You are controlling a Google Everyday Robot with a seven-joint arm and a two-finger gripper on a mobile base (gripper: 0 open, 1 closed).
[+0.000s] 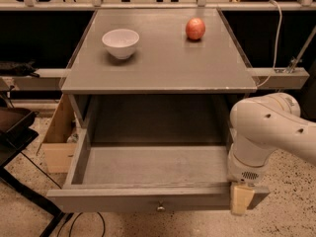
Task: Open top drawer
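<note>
The top drawer [148, 168] is pulled far out from under the grey cabinet top; its deep grey box stands open and empty. Its flat front panel [123, 200] runs along the bottom of the view with a small round metal knob [160, 207] near the middle. My gripper [242, 199] hangs from the white arm [269, 132] at the drawer's front right corner, with a pale finger [241, 199] lying against the front panel's right end. The other drawers are out of view.
A white bowl [120, 42] and a red apple [195, 28] sit on the cabinet top [163, 63]. A wooden box [58, 137] stands to the left of the cabinet. Black equipment and cables [19, 132] lie at the far left on the speckled floor.
</note>
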